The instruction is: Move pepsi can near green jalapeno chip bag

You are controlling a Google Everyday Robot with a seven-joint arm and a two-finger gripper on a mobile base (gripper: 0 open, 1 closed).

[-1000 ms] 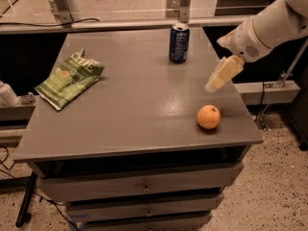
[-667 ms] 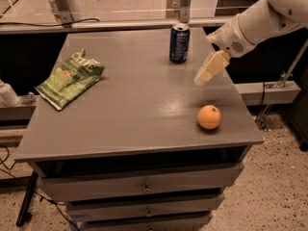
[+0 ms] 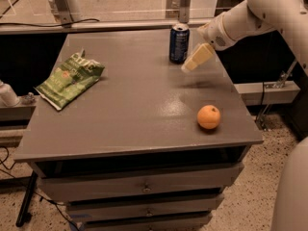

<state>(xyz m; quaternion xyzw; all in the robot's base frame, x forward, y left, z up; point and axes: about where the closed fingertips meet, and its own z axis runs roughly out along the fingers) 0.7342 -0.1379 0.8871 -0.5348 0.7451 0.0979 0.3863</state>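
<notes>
Just left of hovering claw point(image 3: 188, 66): pepsi can point(image 3: 179, 43), standing upright.

Unclear whether gripper point(image 3: 196, 59), just right of pepsi can point(image 3: 178, 43), touches it. Cut off up-right of it: the arm point(image 3: 243, 19).

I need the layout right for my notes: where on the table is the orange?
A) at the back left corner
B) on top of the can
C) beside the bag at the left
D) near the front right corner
D: the orange lies alone near the front right corner of the table, far from the bag at the left and the can at the back. The pincer hangs close by the can's right side.
</notes>
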